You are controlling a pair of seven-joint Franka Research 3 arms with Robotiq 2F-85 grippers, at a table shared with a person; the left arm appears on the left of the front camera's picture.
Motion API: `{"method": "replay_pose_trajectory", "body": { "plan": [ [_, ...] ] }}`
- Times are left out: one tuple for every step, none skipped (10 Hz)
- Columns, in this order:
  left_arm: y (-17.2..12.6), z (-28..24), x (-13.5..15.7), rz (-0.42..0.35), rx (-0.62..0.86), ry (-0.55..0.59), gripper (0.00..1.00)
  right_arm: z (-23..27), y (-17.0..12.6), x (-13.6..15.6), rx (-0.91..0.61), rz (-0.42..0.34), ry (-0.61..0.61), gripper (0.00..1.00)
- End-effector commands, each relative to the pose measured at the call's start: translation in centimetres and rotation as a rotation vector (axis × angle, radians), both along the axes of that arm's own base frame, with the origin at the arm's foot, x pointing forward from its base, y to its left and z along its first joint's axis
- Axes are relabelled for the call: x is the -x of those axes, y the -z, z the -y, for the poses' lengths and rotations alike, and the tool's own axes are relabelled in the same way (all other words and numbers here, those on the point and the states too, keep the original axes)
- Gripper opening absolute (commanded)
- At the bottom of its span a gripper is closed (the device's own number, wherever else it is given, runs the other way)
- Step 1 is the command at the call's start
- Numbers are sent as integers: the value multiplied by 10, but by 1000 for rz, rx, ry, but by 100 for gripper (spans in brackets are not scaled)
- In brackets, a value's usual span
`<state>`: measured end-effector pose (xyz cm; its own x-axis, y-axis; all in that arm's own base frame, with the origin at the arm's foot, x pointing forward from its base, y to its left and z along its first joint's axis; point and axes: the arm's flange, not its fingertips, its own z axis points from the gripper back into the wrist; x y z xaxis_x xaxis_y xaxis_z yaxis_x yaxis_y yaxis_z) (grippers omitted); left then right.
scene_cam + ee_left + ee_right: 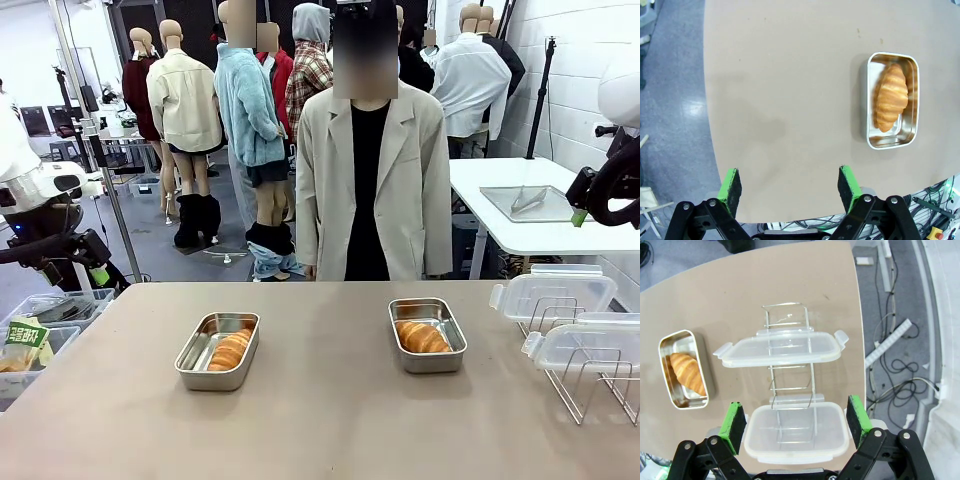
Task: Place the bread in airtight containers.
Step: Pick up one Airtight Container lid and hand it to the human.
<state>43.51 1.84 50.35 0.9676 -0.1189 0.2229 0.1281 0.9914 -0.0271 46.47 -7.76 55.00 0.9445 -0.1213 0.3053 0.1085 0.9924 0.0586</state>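
Two steel airtight containers sit open on the tan table, each with one piece of bread lying inside. The left container (pixel 210 378) holds a golden roll (pixel 230 350); the right container (pixel 431 362) holds another (pixel 422 337). My left gripper (pixel 96 270) hangs open near the table's left edge, high above the table top; its wrist view shows the gripper (pixel 790 185) well short of a container (pixel 890 138) with bread (pixel 890 97). My right gripper (pixel 580 212) is raised at the right, open (pixel 796 419) above two clear lids, with a container (pixel 684 396) and bread (pixel 687 372) off to the side.
A wire rack (pixel 590 385) at the table's right end carries two clear snap-on lids (pixel 555 292) (pixel 585 345). A person in a beige jacket (pixel 372 180) stands at the far side. Plastic bins (pixel 40 330) sit left of the table; a white table (pixel 530 225) stands behind.
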Motion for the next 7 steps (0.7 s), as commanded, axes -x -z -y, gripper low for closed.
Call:
{"method": "replay_pose_trajectory", "body": {
  "plan": [
    [0,-2,-1,0,4,-2,100,-2,0,1,8,-3,11,100],
    [0,-2,-1,0,4,-2,100,-2,0,1,8,-3,11,100],
    [0,-2,-1,0,4,-2,100,-2,0,1,8,-3,11,100],
    [0,-2,-1,0,4,-2,100,-2,0,1,8,-3,11,100],
    [0,-2,-1,0,4,-2,100,-2,0,1,8,-3,11,100],
    [0,-2,-1,0,4,-2,100,-2,0,1,8,-3,11,100],
    [0,-2,-1,0,4,-2,100,-2,0,1,8,-3,11,100]
  ]
}}
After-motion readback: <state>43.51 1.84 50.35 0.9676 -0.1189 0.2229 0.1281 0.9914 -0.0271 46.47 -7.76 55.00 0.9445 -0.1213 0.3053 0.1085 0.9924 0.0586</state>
